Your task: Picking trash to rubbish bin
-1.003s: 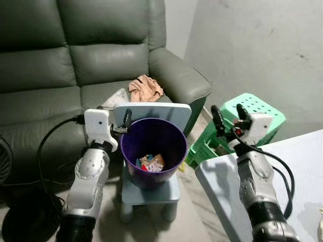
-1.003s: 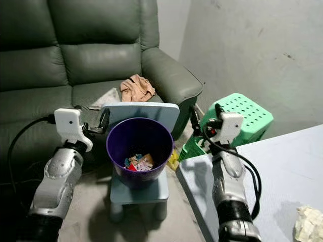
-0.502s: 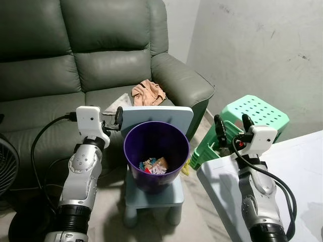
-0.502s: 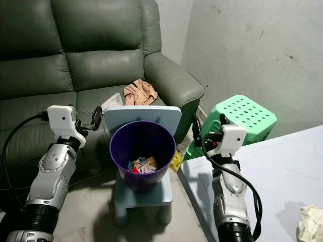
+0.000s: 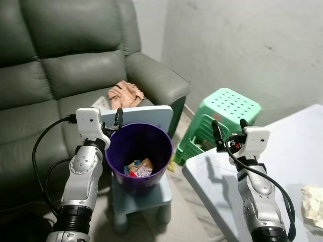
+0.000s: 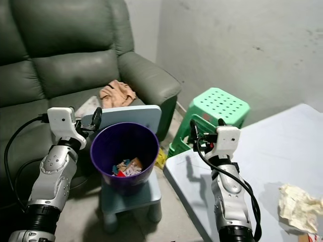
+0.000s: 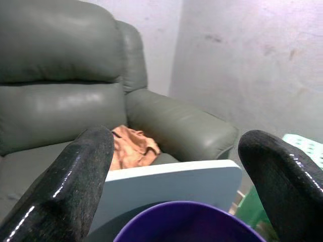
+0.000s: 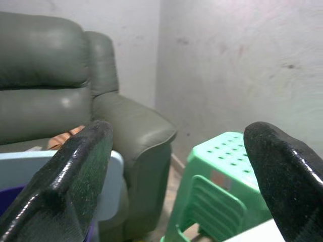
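while both arms stand raised, the left gripper (image 5: 119, 118) hangs released just above the left edge of the purple bin (image 5: 139, 156), which holds scraps. the right gripper (image 6: 207, 136) is spread empty over the white table (image 6: 262, 166); crumpled paper (image 6: 299, 206) lies well off to its right. through the left wrist, the bin's rim (image 7: 186, 222) sits between wide fingers (image 7: 75, 181). through the right wrist, a green stool (image 8: 222, 186) sits ahead.

Two silver jointed arms, dark banded cuffs near elbows. White boxy wrist housings. Black cables loop along each forearm. Left gripper (image 5: 117, 119), right gripper (image 5: 228, 130): long glossy black fingers.
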